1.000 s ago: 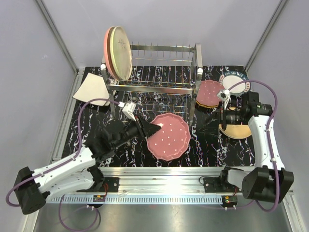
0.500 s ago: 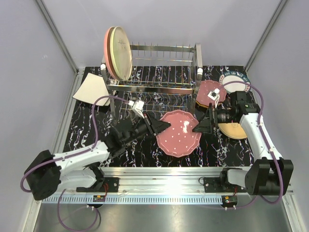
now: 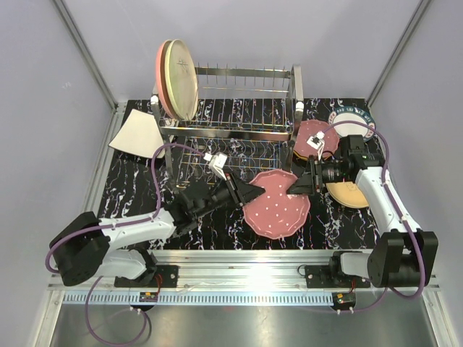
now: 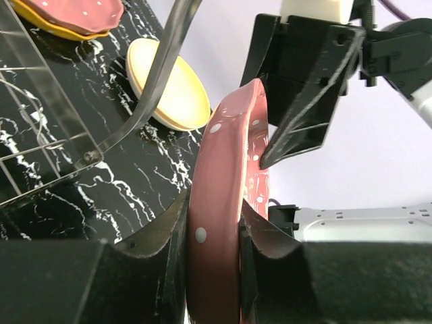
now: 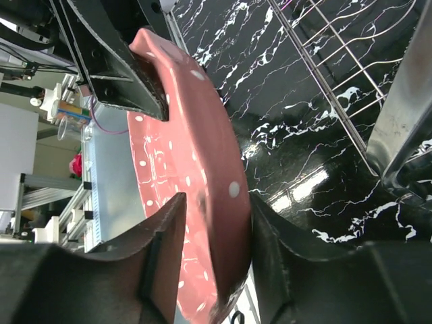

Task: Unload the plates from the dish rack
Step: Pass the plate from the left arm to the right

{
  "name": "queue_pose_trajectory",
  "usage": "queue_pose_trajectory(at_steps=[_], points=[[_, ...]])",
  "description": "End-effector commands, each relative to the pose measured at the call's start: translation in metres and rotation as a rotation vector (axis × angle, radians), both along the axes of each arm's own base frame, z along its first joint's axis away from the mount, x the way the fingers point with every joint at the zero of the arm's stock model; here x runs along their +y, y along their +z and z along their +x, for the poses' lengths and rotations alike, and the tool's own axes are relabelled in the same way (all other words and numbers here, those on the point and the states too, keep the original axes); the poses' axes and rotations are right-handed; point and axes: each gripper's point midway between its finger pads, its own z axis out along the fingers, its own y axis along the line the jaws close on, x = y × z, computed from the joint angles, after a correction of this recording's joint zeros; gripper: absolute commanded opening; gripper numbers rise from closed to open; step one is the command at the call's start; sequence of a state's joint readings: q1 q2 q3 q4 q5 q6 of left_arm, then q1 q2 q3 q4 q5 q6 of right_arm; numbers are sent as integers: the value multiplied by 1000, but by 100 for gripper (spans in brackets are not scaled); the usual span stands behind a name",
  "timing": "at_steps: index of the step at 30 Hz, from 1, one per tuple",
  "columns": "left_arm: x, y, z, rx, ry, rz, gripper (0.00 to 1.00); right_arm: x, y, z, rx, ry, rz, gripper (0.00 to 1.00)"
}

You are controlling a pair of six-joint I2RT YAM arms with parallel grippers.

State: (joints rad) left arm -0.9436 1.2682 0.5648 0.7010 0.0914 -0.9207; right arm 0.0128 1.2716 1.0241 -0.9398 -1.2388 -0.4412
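A maroon white-dotted plate [image 3: 276, 204] [image 4: 223, 196] [image 5: 199, 145] hangs tilted above the table in front of the dish rack [image 3: 239, 101]. My left gripper [image 3: 253, 192] [image 4: 212, 209] is shut on its left rim, both pads pressed against it. My right gripper [image 3: 293, 186] [image 5: 212, 209] straddles the opposite rim. One finger touches the plate's underside, and a small gap shows between the other finger [image 5: 158, 236] and the dotted face. A pink plate [image 3: 162, 72] and a cream plate [image 3: 181, 78] stand upright at the rack's left end.
A squarish white plate [image 3: 136, 134] lies left of the rack. To the right sit a maroon dotted plate on an orange one [image 3: 315, 139], a teal-rimmed plate [image 3: 352, 121], and a tan plate [image 3: 351, 194] [image 4: 169, 91] partly under the right arm.
My left arm carried the dotted plate to the right. My right gripper came in leftward onto the plate's right rim and its jaws narrowed around it.
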Motion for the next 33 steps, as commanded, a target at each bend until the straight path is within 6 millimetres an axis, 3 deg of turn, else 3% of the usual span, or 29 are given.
queue_pose_trajectory(at_steps=[1, 4, 7, 8, 10, 12, 15, 18, 21, 27, 28, 29, 30, 31, 32, 33], points=[[4, 110, 9, -186, 59, -306, 0, 9, 10, -8, 15, 52, 60, 46], [5, 112, 10, -193, 68, -304, 0, 10, 10, -10, 14, 65, 65, 31], [6, 111, 13, -208, 86, -285, 0, 10, 14, -14, 0, 87, 76, 3], [6, 108, 12, -208, 86, -274, 0, 10, 15, -15, -7, 94, 79, 0], [6, 108, 13, -215, 89, -266, 0, 10, 20, -21, -33, 112, 82, 0], [7, 106, 13, -224, 91, -254, 9, 10, 23, -23, -41, 112, 88, 0], [5, 101, 11, -236, 72, -235, 46, 11, 33, -27, -72, 110, 104, 0], [4, 93, 9, -223, 62, -223, 66, 7, 39, -23, -109, 75, 110, 0], [5, 84, 8, -217, 57, -207, 76, -2, 46, -17, -100, 17, 133, 0], [18, 80, 6, -255, 74, -139, 83, -14, 51, -5, -77, -19, 139, 0], [29, 92, 6, -312, 104, -127, 85, -16, 49, -3, -68, -20, 132, 0], [32, 83, 5, -310, 107, -68, 87, -17, 50, -4, -71, -16, 127, 0], [38, 88, 4, -331, 122, -50, 89, -18, 55, -7, -80, -9, 125, 0], [53, 103, 2, -390, 163, -39, 90, -20, 55, -6, -74, -16, 123, 0], [60, 92, 2, -379, 170, 35, 93, -20, 59, -8, -69, -17, 122, 0], [67, 101, 1, -403, 188, 51, 95, -21, 61, -8, -90, -14, 118, 0]])
